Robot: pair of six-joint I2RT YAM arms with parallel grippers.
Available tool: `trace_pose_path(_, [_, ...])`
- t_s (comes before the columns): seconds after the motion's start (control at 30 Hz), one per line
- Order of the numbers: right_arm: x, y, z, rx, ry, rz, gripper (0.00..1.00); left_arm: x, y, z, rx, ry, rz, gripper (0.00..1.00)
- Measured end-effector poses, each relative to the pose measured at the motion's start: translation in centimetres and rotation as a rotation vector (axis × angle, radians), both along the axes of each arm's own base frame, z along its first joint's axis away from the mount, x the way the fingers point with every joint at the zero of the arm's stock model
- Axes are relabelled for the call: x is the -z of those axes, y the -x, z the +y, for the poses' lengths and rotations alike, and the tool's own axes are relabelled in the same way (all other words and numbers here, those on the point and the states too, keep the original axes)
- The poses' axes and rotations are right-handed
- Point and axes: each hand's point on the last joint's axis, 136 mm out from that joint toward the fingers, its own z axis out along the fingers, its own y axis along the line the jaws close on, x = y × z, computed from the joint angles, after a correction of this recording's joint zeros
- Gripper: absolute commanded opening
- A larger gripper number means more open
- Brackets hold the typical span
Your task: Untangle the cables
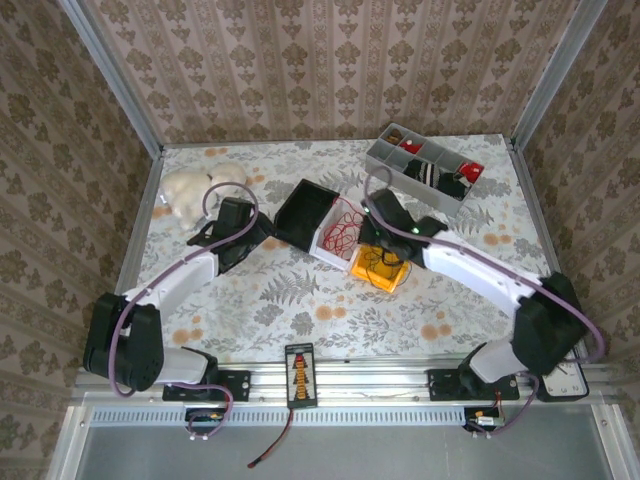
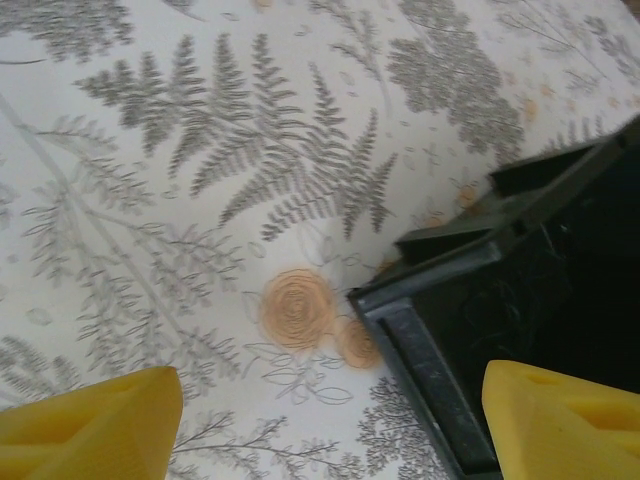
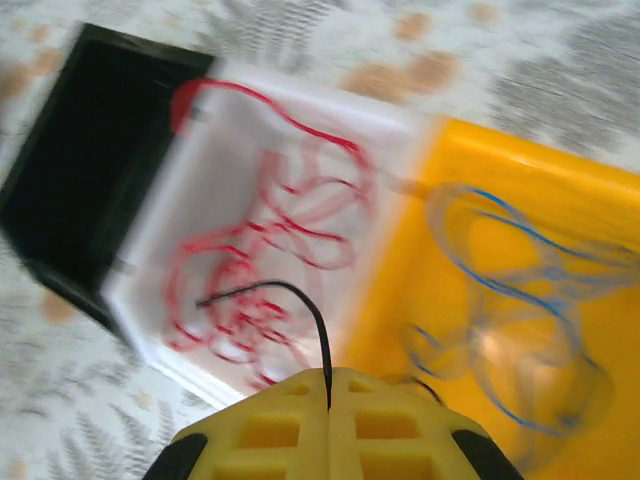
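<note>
Loose red cables (image 3: pixel 262 262) lie in a white bin (image 3: pixel 395 128); they show again as red cables (image 1: pixel 342 228) from above. Blue cables (image 3: pixel 520 300) lie in the yellow bin (image 3: pixel 500 170) beside it. My right gripper (image 3: pixel 328 385) hangs over the seam between these two bins, shut on a thin black cable (image 3: pixel 300 298) that arcs up from its fingertips over the white bin. My left gripper (image 2: pixel 330 430) is open with nothing between its yellow fingers (image 2: pixel 90 420), low over the tablecloth at the corner of a black bin (image 2: pixel 430 330). From above, the left gripper (image 1: pixel 262 232) sits just left of the black bin (image 1: pixel 300 205).
A grey compartment box (image 1: pixel 395 160) with small items stands at the back right. A white plush toy (image 1: pixel 195 190) lies at the back left. Patterned walls close in the table on three sides. A small black-and-orange unit (image 1: pixel 300 375) sits on the front rail.
</note>
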Motion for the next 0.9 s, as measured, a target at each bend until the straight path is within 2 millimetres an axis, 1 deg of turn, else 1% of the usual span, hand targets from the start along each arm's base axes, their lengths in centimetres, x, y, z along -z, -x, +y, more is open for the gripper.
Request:
trace_pose_path(0.07, [0.4,2.4,-3.0,0.095,0.009,0.007,0.0,0.4,-0.6,-0.7,0.052,0.004,-0.001,0.79])
trace_pose_path(0.13, [0.6,4.3,-5.2,0.177,0.009,0.012,0.0,1.1,-1.2,-1.2,0.097,0.001,0.006,0.8])
trace_pose_path(0.2, [1.0,5.7,-6.8,0.235,0.01,0.023,0.0,1.5,-2.1,-1.7,0.139,0.006,0.0,0.8])
trace_pose_path(0.27, [1.6,6.7,-7.8,0.273,0.018,0.041,0.0,1.5,-3.1,-2.2,0.177,0.011,-0.017,0.8])
trace_pose_path(0.37, [2.0,7.6,-8.7,0.29,0.039,0.058,0.01,1.2,-4.9,-3.0,0.223,0.013,-0.053,0.78])
trace_pose_path(0.47, [1.6,7.9,-9.2,0.297,0.044,0.046,0.01,0.9,-6.6,-3.9,0.259,0.013,-0.086,0.76])
trace_pose_path(0.57, [1.2,8.0,-9.3,0.299,0.037,0.034,0.01,1.0,-7.8,-4.6,0.284,0.014,-0.098,0.75])
trace_pose_path(0.63, [1.2,7.9,-9.3,0.291,0.039,0.032,0.01,1.5,-8.2,-5.0,0.3,0.015,-0.1,0.75])
trace_pose_path(0.7, [1.1,7.8,-9.1,0.276,0.046,0.025,0.01,2.1,-8.2,-5.3,0.316,0.018,-0.091,0.74])
trace_pose_path(0.8, [0.7,7.5,-9.0,0.242,0.068,0.011,0.01,2.5,-8.1,-6.1,0.35,0.033,-0.091,0.72])
trace_pose_path(0.9, [-1.1,6.9,-9.4,0.233,0.11,-0.034,0.0,2.5,-7.5,-7.6,0.401,0.049,-0.095,0.71])
